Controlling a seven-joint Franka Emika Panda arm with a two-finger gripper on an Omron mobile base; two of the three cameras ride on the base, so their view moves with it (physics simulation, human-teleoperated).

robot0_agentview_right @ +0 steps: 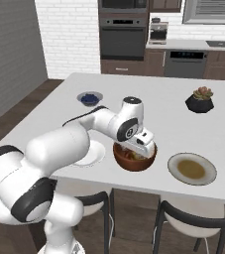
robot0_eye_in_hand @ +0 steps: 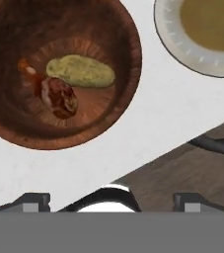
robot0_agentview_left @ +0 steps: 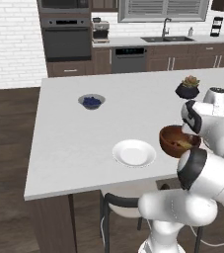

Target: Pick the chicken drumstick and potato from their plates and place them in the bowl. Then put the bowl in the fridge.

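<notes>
The reddish-brown wooden bowl (robot0_agentview_left: 170, 141) (robot0_agentview_right: 134, 163) (robot0_eye_in_hand: 123, 44) stands near the island's front edge. The yellowish potato (robot0_eye_in_hand: 81, 71) and the chicken drumstick (robot0_eye_in_hand: 58, 96) lie side by side on the bowl's floor. My gripper (robot0_agentview_right: 142, 144) (robot0_eye_in_hand: 111, 200) hovers just above the bowl's near rim, open, with nothing between its fingers. The white plate (robot0_agentview_left: 134, 153) (robot0_agentview_right: 95, 155) sits bare to the bowl's left. The grey-rimmed plate (robot0_agentview_right: 171, 168) (robot0_eye_in_hand: 182, 49) with its tan centre sits bare to the bowl's right. The fridge is out of view.
A small grey bowl of blueberries (robot0_agentview_left: 91, 102) (robot0_agentview_right: 89, 98) sits further back on the white island (robot0_agentview_left: 74, 143). A black pot with a plant (robot0_agentview_left: 188, 88) (robot0_agentview_right: 199, 100) stands at the back right. Dark chairs (robot0_agentview_right: 193, 218) (robot0_agentview_left: 118, 202) are tucked under the front edge.
</notes>
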